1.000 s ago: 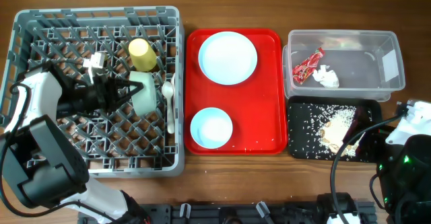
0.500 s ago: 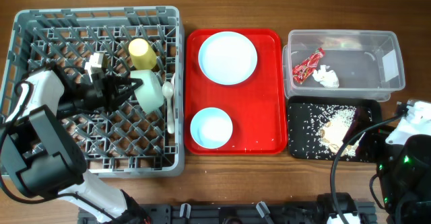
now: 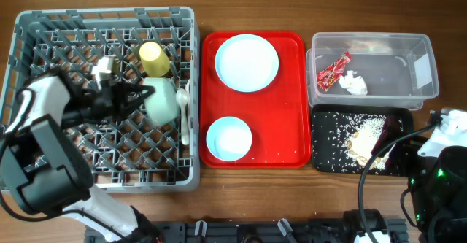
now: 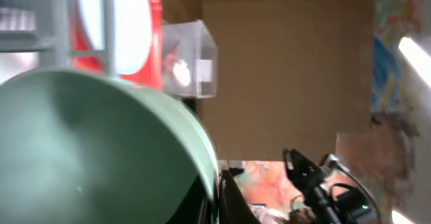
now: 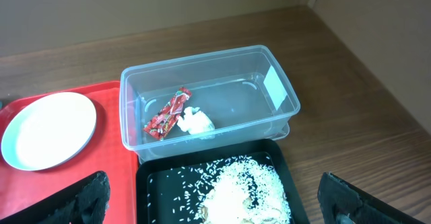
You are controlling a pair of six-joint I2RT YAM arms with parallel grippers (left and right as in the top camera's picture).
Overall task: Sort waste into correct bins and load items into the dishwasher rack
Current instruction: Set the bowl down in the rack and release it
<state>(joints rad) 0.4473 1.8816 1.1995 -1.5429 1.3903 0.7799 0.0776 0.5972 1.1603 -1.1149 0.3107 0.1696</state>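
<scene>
Dishwasher rack (image 3: 102,13): one. Left gripper (image 3: 143,97), clamped on green cup (image 3: 162,101), had carried it slightly right over pegs; not seated yet.
Red tray (image 3: 288,104): one, with one plate (image 3: 246,62) and one blue bowl (image 3: 229,138), both unloaded.
Clear tub (image 3: 372,36), black tray (image 3: 314,141): one each.
Yellow cup (image 3: 152,57): one, racked.
Wrapper (image 3: 333,69), napkin (image 3: 354,84): one each, in tub.
Right gripper (image 5: 215,207): spread wide, empty.

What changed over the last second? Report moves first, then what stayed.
The left gripper, holding the pale green cup, carried it slightly right across the dishwasher rack. The yellow cup, plate, bowl, wrapper, napkin and rice stayed put.
</scene>
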